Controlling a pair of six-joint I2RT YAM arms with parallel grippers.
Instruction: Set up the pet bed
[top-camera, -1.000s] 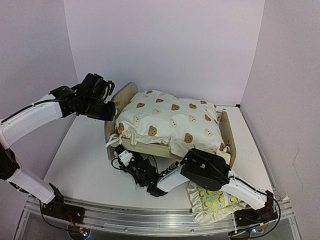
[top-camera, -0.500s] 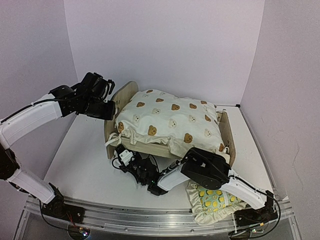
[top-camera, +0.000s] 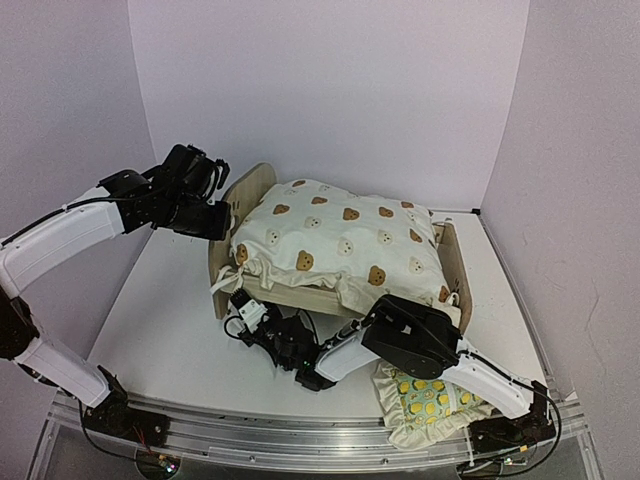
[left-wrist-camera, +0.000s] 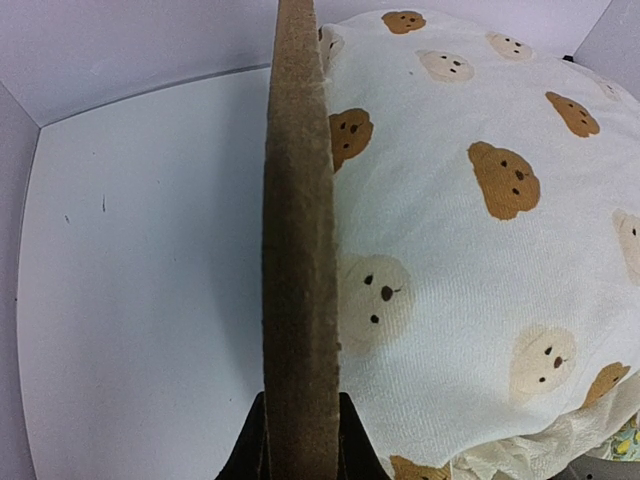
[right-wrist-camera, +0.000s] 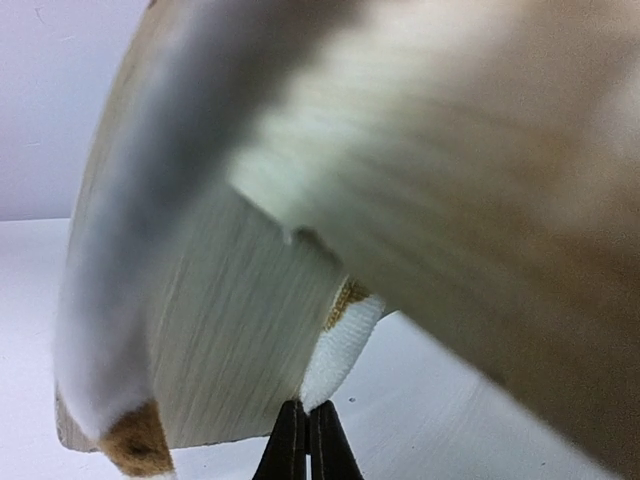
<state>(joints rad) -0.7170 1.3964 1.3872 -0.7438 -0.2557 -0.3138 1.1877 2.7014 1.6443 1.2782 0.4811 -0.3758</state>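
Pet bed (top-camera: 252, 185): headboard (left-wrist-camera: 298, 250) clamped between left fingers (left-wrist-camera: 249, 458); right fingers (right-wrist-camera: 292, 448) pressed together at near rail (top-camera: 300, 298).

Broad bare counter (top-camera: 165, 320) is lying open left of the pet bed (top-camera: 300, 296), offering the widest way in. The cushion (top-camera: 340, 240) is bulging over the whole bed and spilling past its rails, blocking any reach to the base from above. The left claw (top-camera: 224, 218) is clamping the headboard (top-camera: 248, 188), and its arm is taking up the room over the counter's left rear. The right arm (top-camera: 410, 340) is stretching low across the bed's front, its closed claw (top-camera: 240, 300) sitting at the near left corner and barring that side. A lemon-print pillow (top-camera: 430, 402) is filling the near right corner. Right of the bed, a narrower strip of counter is lying bare beside the wall.
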